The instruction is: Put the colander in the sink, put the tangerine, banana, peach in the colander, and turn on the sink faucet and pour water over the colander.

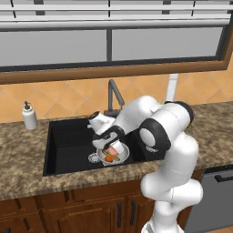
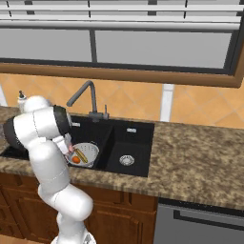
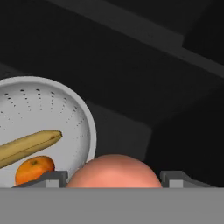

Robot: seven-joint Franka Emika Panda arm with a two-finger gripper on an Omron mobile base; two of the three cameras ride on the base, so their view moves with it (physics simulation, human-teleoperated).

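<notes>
My arm bends low over the sink (image 1: 68,136), where my gripper (image 3: 114,179) hangs just above the colander (image 3: 65,127) with the peach (image 3: 114,171) pinched between my two fingers (image 3: 47,179), which stand wide around the fruit. The white colander sits in the sink's left basin, and inside it the banana (image 3: 28,145) lies across the bowl with the tangerine (image 3: 34,169) just beside it, below the banana in the hand view. The peach sits over the colander's rim in that view, on the side away from the banana. The dark faucet (image 2: 85,95) rises behind the sink with its bent spout pointing toward the left basin. On the speckled bench (image 2: 200,157), a white soap dispenser (image 1: 29,116) stands left of the sink.
</notes>
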